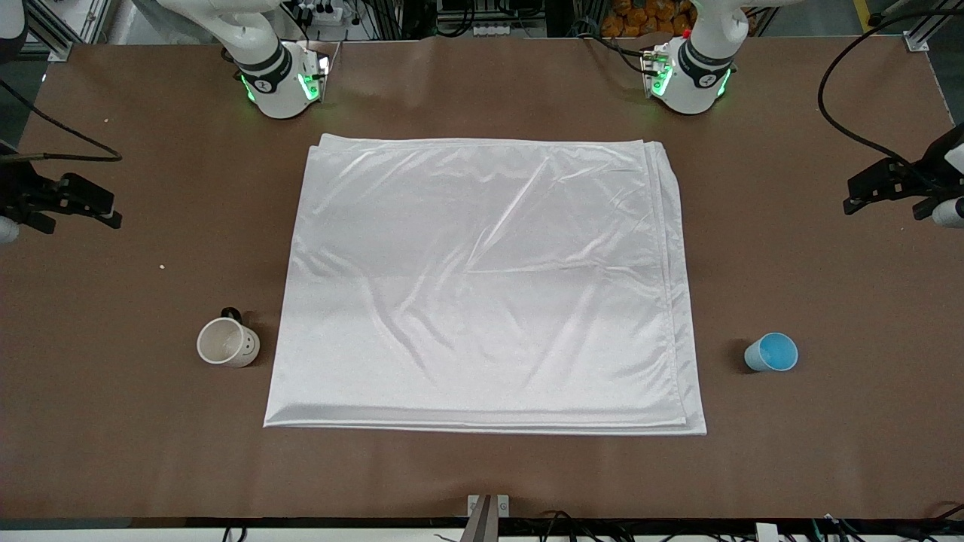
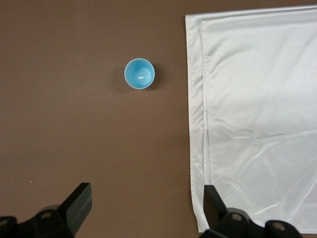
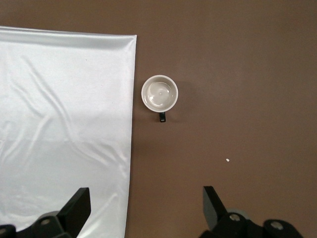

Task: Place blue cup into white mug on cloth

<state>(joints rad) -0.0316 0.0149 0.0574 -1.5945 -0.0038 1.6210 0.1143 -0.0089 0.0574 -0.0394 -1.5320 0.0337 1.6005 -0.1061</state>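
The left claw (image 2: 146, 210) stood wide and held nothing, poised high over bare worktop (image 1: 828, 248) at its own end of the table; below and ahead of it sat the blue cup (image 2: 139, 73), upright, mouth up, well apart from the claw's fingers and near the edge of the cloth (image 2: 257, 114) but not touching it. The right claw (image 3: 146, 210) was likewise wide and empty, hanging high over its own end; beneath it, a little way ahead, stood the white mug (image 3: 159, 93), upright with its small black handle turned toward the claw, just beside the cloth's edge yet off it, on the brown surface.

As I judged it, nothing of the job was done; the mug was not on the cloth, the cup was not in the mug, and neither had been gripped. What was left seemed to be everything: mug onto the cloth, cup lifted and lowered into it.

Both arms were drawn back toward their bases, wrists pointing straight down, claws out at the table's two ends with the cloth spread flat between them; both looked to be waiting.
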